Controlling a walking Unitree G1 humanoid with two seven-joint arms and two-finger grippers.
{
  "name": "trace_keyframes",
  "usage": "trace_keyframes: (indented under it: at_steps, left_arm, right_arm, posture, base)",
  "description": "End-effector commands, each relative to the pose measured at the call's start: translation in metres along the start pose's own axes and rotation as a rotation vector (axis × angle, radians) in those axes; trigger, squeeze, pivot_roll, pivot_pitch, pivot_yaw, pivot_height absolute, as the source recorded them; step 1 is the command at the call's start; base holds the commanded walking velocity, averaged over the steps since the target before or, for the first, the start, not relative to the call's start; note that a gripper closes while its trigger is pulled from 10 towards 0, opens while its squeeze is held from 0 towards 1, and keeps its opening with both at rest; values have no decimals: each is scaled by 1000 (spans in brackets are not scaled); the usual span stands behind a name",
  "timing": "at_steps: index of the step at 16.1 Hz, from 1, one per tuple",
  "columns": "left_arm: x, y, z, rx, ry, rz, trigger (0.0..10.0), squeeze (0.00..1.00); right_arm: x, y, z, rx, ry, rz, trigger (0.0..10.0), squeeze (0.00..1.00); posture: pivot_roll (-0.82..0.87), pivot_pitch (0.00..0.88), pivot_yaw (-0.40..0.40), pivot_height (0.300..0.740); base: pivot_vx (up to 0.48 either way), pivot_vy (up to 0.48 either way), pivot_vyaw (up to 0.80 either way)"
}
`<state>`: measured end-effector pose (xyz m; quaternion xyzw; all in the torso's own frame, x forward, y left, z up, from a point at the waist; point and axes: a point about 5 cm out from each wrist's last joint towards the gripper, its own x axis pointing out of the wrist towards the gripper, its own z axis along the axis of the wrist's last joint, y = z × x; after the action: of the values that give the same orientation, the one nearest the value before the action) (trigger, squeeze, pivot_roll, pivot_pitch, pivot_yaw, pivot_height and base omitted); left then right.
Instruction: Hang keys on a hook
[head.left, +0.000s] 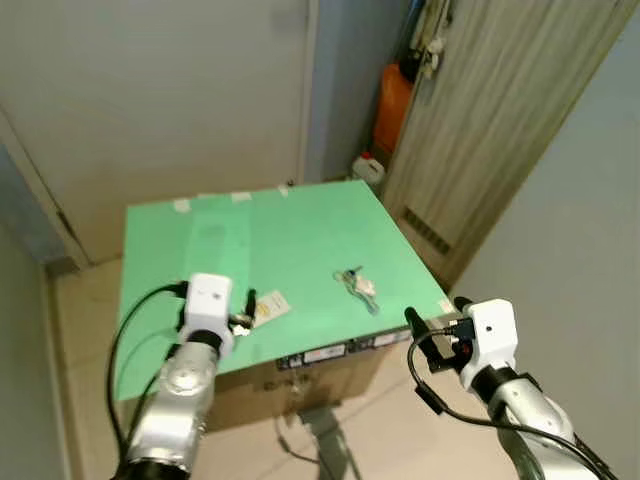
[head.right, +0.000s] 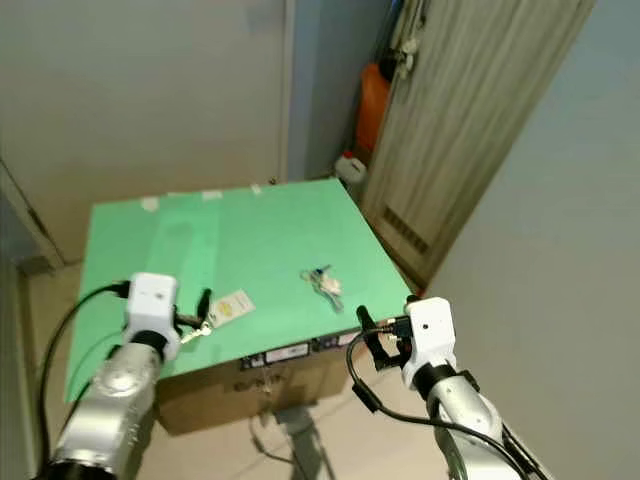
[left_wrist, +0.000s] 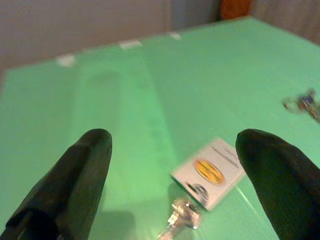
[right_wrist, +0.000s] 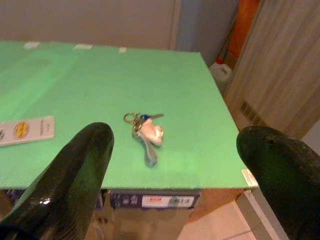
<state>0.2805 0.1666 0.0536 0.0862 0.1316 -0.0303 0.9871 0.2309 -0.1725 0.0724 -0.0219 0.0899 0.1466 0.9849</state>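
Note:
A bunch of keys (head.left: 357, 285) with a pale fob lies on the green table (head.left: 250, 235), near its front right part. A white card tag (head.left: 270, 307) with a silver key (left_wrist: 182, 215) on it lies near the front edge, further left. My left gripper (head.left: 240, 312) hovers open just in front of the tag, and its black fingers (left_wrist: 75, 180) stand wide either side of it in the left wrist view. My right gripper (head.left: 437, 312) is open off the table's front right corner, pointing toward the bunch of keys (right_wrist: 145, 132).
The green top rests on a cardboard box (head.left: 330, 352) with labels on its front. Behind the table's far right corner stand an orange container (head.left: 393, 105) and a white jug (head.left: 368, 168). A wooden door (head.left: 480, 130) runs along the right. Tiled floor lies below.

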Motion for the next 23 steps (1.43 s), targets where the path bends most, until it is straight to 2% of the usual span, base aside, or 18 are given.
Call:
trace_keyframes:
  at_steps: [1,3,7,9,13,15,17,20,23]
  left_arm:
    - [6,-9,0,38,-17,-18,10000,0]
    - [13,-11,-7,61,4,-11,10000,0]
    - [14,-5,-25,94,70,17,10000,0]
    - [14,-8,-31,70,83,17,10000,0]
    - [19,-13,-30,83,70,1,10000,0]
    - [22,-14,-26,102,55,3,10000,0]
    - [23,-13,-29,104,67,7,78,0]
    - [25,-15,-31,84,81,-6,0,0]
    - [25,-14,-37,45,120,-3,0,0]
  right_arm:
    - [-7,-9,6,-24,3,-9,10000,0]
    - [-18,-14,11,-55,17,-7,10000,0]
    - [-43,-24,14,-69,64,-31,10000,0]
    - [-49,-24,9,-68,97,-30,10000,0]
    - [-43,-18,-15,-56,146,-31,10000,0]
    - [-34,-11,-32,-46,173,-34,10000,0]
    - [-27,-11,-43,-41,187,-38,10000,0]
    - [-20,-11,-47,-44,185,-42,10000,0]
    - [-24,-18,-39,-59,160,-40,10000,0]
  posture:
    - [-150,132,-141,740]
    - [-188,148,-152,740]
    - [-242,196,-171,740]
    - [-250,215,-174,740]
    - [-261,219,-181,740]
    - [-261,214,-174,740]
    - [-261,206,-168,740]
    - [-261,196,-168,740]
    - [-259,194,-173,740]
  base:
    - [0,0,0]
    - [0,0,0]
    - [0,0,0]
    - [0,0,0]
    - [0,0,0]
    - [0,0,0]
    - [0,0,0]
    - [0,0,0]
    - [0,0,0]
